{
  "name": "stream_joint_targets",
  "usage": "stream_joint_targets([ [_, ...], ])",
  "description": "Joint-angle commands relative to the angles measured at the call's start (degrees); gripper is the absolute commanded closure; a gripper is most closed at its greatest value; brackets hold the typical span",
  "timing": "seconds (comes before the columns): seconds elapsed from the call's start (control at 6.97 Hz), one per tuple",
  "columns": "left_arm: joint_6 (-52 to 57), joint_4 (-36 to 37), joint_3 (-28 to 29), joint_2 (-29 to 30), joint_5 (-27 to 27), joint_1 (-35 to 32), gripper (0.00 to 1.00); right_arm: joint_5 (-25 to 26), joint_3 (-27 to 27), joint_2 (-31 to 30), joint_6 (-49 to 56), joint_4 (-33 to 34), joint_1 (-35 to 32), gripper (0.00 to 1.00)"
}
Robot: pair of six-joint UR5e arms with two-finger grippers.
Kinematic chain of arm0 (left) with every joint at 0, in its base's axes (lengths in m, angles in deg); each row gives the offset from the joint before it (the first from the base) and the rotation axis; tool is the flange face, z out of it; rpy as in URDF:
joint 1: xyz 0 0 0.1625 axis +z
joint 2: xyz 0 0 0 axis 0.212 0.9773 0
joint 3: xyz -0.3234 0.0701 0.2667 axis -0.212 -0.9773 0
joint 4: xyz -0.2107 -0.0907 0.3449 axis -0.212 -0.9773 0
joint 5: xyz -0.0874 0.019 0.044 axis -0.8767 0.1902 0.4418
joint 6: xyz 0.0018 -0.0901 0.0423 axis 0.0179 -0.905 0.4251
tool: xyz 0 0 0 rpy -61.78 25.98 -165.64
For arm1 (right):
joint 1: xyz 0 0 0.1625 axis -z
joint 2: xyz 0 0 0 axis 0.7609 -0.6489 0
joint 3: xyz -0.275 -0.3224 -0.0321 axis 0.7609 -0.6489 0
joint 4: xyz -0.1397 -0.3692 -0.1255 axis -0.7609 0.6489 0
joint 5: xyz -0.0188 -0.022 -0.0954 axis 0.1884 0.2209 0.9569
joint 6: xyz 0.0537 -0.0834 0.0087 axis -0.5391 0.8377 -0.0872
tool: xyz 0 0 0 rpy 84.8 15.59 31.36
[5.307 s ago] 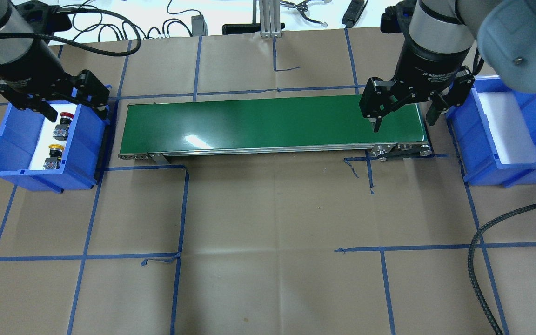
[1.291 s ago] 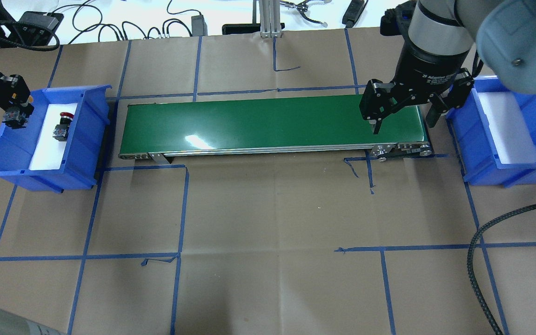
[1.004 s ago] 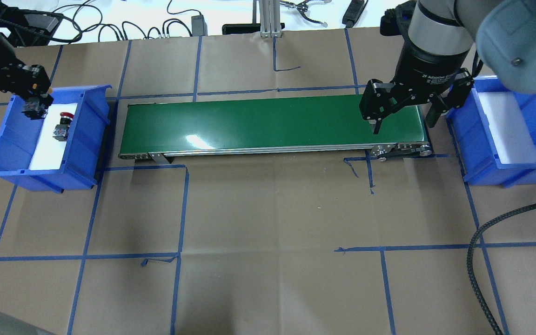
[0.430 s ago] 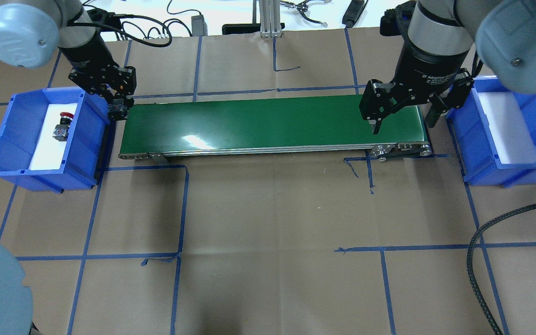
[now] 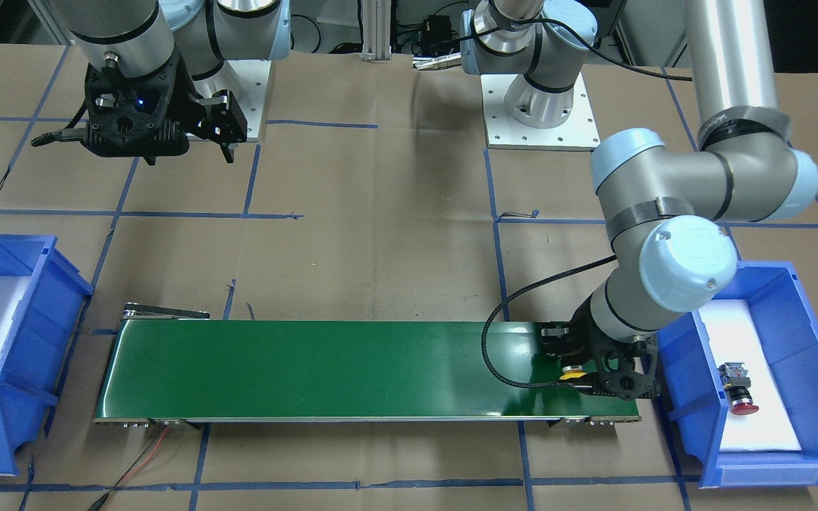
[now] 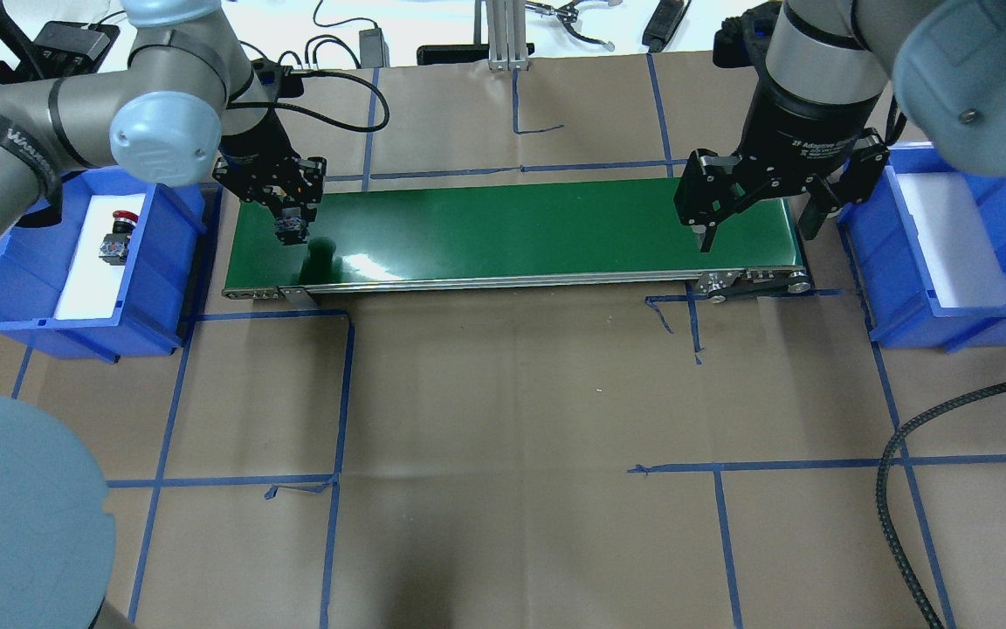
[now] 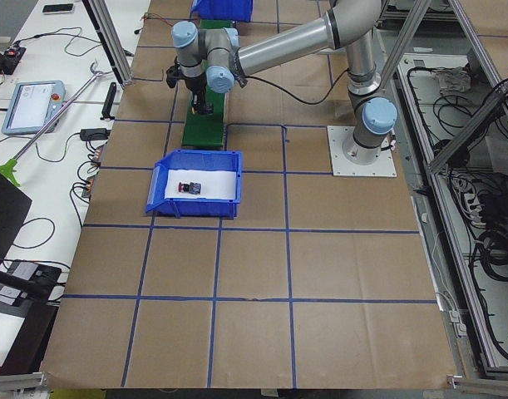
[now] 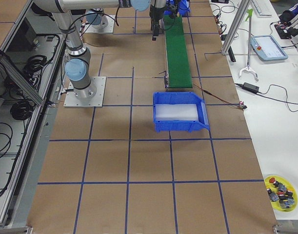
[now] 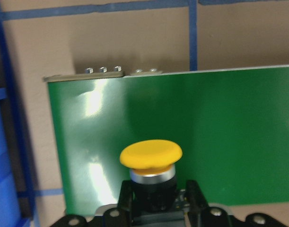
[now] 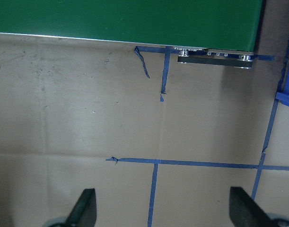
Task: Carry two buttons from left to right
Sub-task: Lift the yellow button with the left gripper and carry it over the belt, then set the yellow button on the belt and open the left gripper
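Note:
My left gripper (image 6: 292,227) is shut on the yellow button (image 9: 151,153) and holds it just above the left end of the green conveyor belt (image 6: 512,227). The front-facing view shows the yellow cap (image 5: 574,370) between its fingers. The red button (image 6: 119,231) lies on white foam in the left blue bin (image 6: 162,279); it also shows in the front-facing view (image 5: 738,389). My right gripper (image 6: 758,229) is open and empty, high above the table in front of the belt's right end. The right wrist view shows its fingers (image 10: 85,208) spread over brown paper.
The right blue bin (image 6: 905,271) with a white foam floor stands just past the belt's right end. A black cable (image 6: 896,454) curls at the right front. A yellow dish of spare buttons (image 8: 280,191) sits on a side table.
My left gripper has lifted the yellow button out of the left bin and carried it right, to over the belt's left end. The right arm has not moved.

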Motion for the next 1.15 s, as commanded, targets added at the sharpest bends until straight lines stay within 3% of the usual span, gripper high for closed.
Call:
stream_joint_targets([
  [0.0, -0.2, 2.6, -1.8, 0.5, 0.0, -0.3, 0.91, 0.0, 0.0, 0.0, 0.0, 0.0, 0.0, 0.00],
  [0.14, -0.2, 2.6, -2.0, 0.7, 0.2, -0.3, 0.55, 0.0, 0.0, 0.0, 0.0, 0.0, 0.0, 0.00],
  [0.29, -0.5, 2.5, -1.8, 0.5, 0.0, -0.3, 0.01, 0.1, 0.0, 0.0, 0.0, 0.0, 0.0, 0.00],
  [0.72, -2.5, -1.0, 2.1, -3.1, 0.2, -0.4, 0.00, 0.0, 0.0, 0.0, 0.0, 0.0, 0.0, 0.00],
  [1.0, -1.4, -10.6, 6.8, -6.6, 0.4, 0.4, 0.00, 0.0, 0.0, 0.0, 0.0, 0.0, 0.0, 0.00],
])
